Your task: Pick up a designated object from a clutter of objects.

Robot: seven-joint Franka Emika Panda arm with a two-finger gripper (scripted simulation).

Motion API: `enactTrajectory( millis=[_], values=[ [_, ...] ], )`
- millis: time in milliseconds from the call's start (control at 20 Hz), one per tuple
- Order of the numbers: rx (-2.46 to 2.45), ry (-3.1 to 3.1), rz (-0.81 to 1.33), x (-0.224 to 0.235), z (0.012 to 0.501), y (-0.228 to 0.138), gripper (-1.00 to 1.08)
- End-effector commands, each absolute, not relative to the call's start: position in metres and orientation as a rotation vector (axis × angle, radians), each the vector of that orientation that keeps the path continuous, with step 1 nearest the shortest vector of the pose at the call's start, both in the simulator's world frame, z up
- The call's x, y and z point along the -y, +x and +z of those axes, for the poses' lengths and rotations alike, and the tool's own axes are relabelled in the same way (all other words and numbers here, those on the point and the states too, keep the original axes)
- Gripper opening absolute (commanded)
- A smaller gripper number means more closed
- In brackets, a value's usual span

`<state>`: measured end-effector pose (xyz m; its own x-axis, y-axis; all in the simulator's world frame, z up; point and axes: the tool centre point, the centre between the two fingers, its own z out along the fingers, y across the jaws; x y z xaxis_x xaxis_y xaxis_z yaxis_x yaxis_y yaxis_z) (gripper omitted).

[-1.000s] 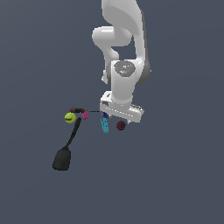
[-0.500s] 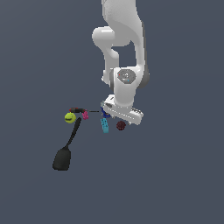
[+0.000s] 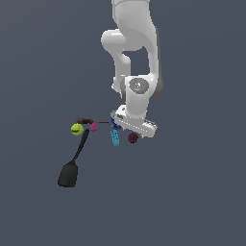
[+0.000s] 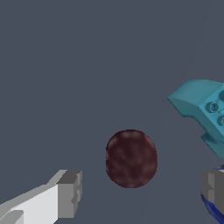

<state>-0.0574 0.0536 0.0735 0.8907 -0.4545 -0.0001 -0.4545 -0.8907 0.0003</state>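
Note:
The designated object, a bumpy dark red ball [image 4: 131,158], lies on the grey floor between my two grey fingertips in the wrist view. My gripper [image 4: 141,192] is open around it and touches nothing. In the exterior view the dark red ball [image 3: 133,138] peeks out just under the white hand of my gripper [image 3: 133,130]. The clutter of objects sits close by: a cyan bar [image 3: 115,138], a blue can [image 3: 115,127] mostly hidden by the hand, a pink piece [image 3: 94,127] and a yellow-green ball [image 3: 77,129].
A long black spatula [image 3: 71,170] stretches from the yellow-green ball toward the exterior view's lower left. In the wrist view the cyan bar [image 4: 203,111] lies close beside one finger [image 4: 213,190], with a sliver of the blue can [image 4: 216,212] behind that finger.
The hand has come down a little toward the dark red ball. The objects on the floor have not moved.

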Motion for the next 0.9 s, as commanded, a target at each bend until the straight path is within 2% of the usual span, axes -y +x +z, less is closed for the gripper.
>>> enactTrajectory(
  millis=[0,650,700,850],
  values=[
    [0.735,3.054,-0.001,-0.054,0.066,-0.058,1.00],
    [0.739,3.053,0.000,-0.054,0.028,-0.058,1.00],
    [0.739,3.053,0.000,-0.054,0.028,-0.058,-1.00],
    [0.739,3.053,0.000,-0.054,0.028,-0.058,-1.00]
  ],
)
